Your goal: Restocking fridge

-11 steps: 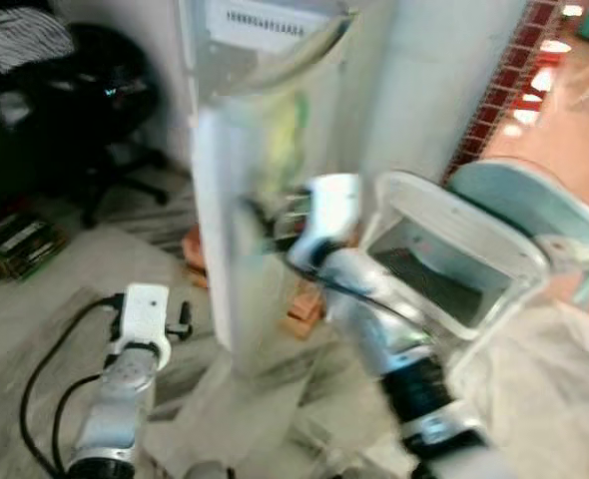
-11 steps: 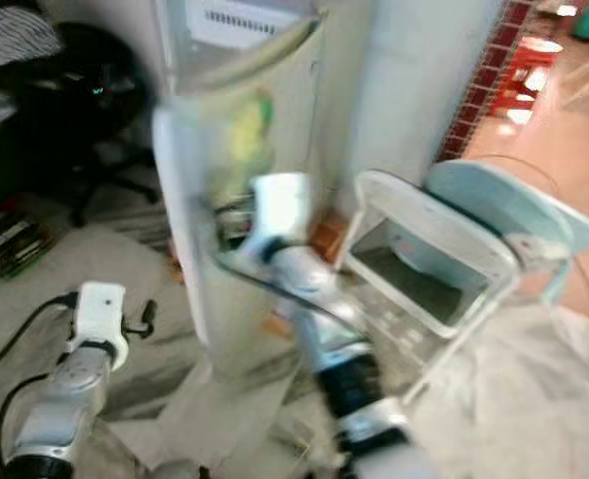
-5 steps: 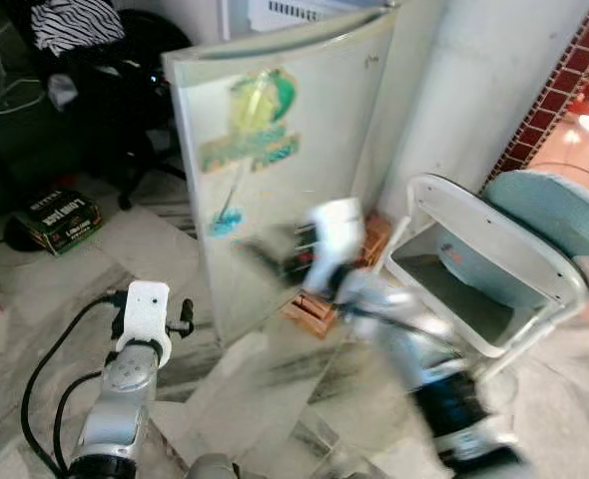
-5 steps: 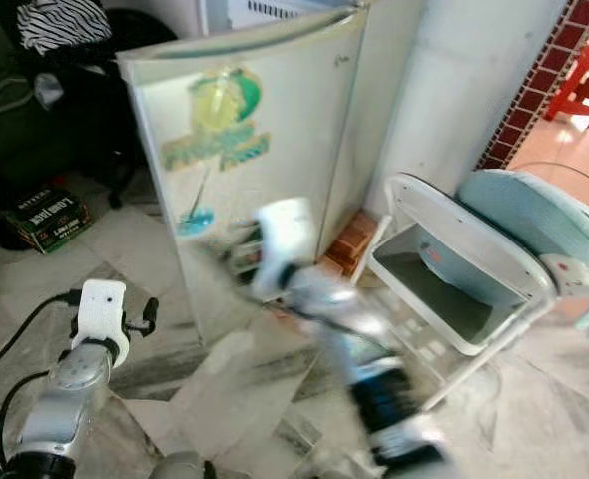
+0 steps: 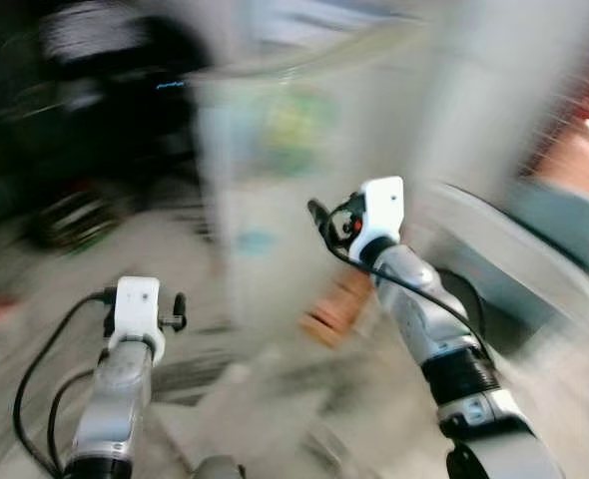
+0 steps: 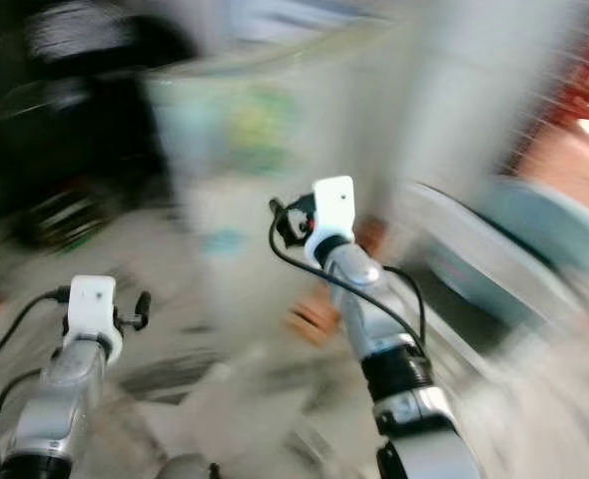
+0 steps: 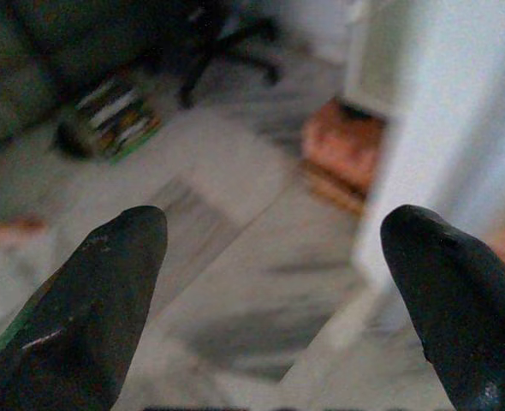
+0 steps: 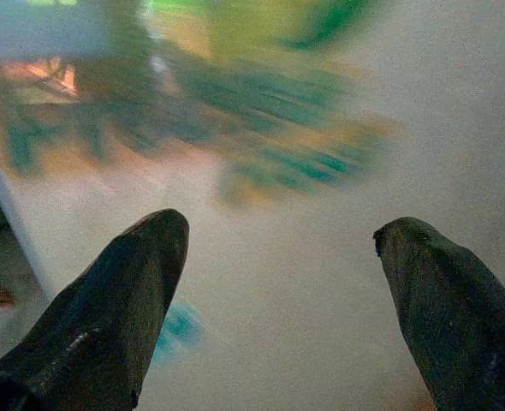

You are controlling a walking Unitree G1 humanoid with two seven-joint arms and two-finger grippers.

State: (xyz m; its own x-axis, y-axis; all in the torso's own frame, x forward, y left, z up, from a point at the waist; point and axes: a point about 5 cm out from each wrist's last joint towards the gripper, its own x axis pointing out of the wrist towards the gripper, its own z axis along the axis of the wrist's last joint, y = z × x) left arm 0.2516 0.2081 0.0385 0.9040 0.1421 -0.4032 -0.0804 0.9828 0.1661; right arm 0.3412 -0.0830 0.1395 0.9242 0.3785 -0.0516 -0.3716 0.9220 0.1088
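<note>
Two pincers near the blurred fridge

Right pincer (image 8: 274, 282) is raised close before the fridge door (image 8: 261, 128) with green sticker, fingers wide apart, holding nothing. Left pincer (image 7: 274, 291) is low over the floor (image 7: 235, 257), also spread and empty.

Nothing is reading clearly; a green, yellow and orange sticker (image 8: 235, 111) is showing on the white fridge door (image 5: 285, 200), its lettering smeared past reading by blur; the box (image 7: 111, 116) lying on the floor is showing striped markings, too soft to make out.
</note>
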